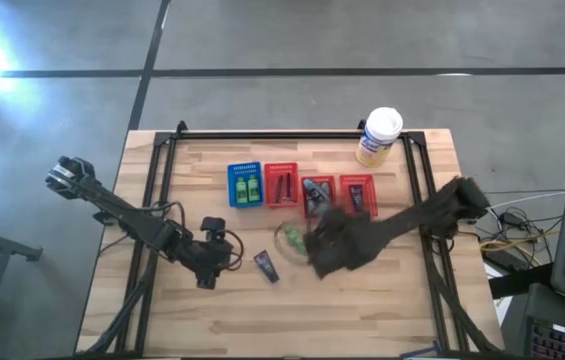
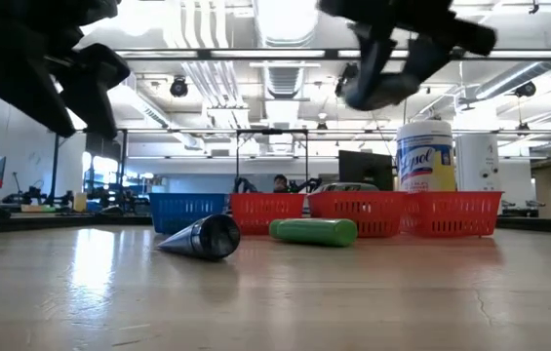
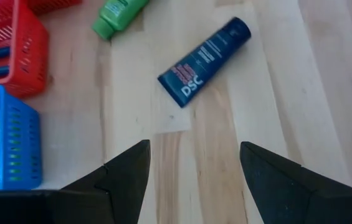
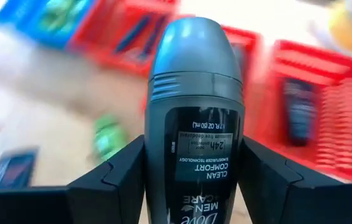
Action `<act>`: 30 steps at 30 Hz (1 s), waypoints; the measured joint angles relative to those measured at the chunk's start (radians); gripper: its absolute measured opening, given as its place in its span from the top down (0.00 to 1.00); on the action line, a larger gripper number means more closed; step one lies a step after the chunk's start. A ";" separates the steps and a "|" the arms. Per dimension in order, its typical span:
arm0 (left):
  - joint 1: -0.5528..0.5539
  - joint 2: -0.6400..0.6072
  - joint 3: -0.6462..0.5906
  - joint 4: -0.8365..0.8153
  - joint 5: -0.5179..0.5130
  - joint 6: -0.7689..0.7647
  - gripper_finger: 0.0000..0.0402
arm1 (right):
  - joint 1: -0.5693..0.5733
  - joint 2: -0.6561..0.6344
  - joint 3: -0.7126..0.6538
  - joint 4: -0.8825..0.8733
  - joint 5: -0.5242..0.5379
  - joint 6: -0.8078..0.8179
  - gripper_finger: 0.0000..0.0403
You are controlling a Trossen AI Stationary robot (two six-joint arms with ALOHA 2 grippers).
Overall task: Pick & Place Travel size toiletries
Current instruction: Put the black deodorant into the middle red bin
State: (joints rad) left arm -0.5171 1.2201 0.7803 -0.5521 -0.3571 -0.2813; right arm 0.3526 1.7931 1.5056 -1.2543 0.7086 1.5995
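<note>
My right gripper point(image 4: 194, 186) is shut on a dark grey roll-on deodorant bottle point(image 4: 195, 106) and hangs above the table point(image 2: 392, 58), near a green bottle point(image 1: 292, 238) that lies on its side on the wood point(image 2: 314, 231). A dark blue tube point(image 3: 204, 61) also lies flat on the table point(image 1: 267, 266). My left gripper point(image 3: 194, 180) is open and hovers just left of that tube point(image 1: 217, 250). Other toiletries lie in the blue basket point(image 1: 245, 184) and the red baskets point(image 1: 282, 185). My right gripper pinches the deodorant bottle by the sides of its dark body point(image 4: 194, 168), one finger point(image 4: 119, 180) on each side. The rounded grey cap point(image 4: 195, 56) points away from the wrist. In the low view the bottle point(image 2: 373, 93) is lifted clear of the table.
One blue and three red mesh baskets stand in a row toward the far edge point(image 2: 363, 213). A yellow canister with a white lid point(image 1: 379, 136) stands at the far right. A black frame point(image 1: 162, 190) runs along the table's sides. Bare wood lies toward the near edge.
</note>
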 joint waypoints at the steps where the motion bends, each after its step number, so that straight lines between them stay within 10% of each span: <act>1: 0.000 0.000 0.000 0.004 -0.007 0.000 0.37 | -0.023 -0.031 -0.019 -0.015 -0.007 0.009 0.51; 7: 0.000 0.000 0.000 0.025 -0.033 -0.001 0.37 | -0.250 -0.167 -0.202 0.137 -0.032 -0.258 0.51; 14: 0.000 0.000 0.000 0.029 -0.035 -0.023 0.37 | -0.506 -0.193 -0.472 0.610 -0.303 -0.597 0.50; 30: 0.000 0.000 0.000 0.036 -0.076 -0.079 0.37 | -0.552 -0.203 -0.458 0.706 -0.522 -0.670 0.47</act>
State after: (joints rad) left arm -0.5171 1.2201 0.7803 -0.5161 -0.4331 -0.3606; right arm -0.1993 1.5902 1.0475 -0.5485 0.1867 0.9296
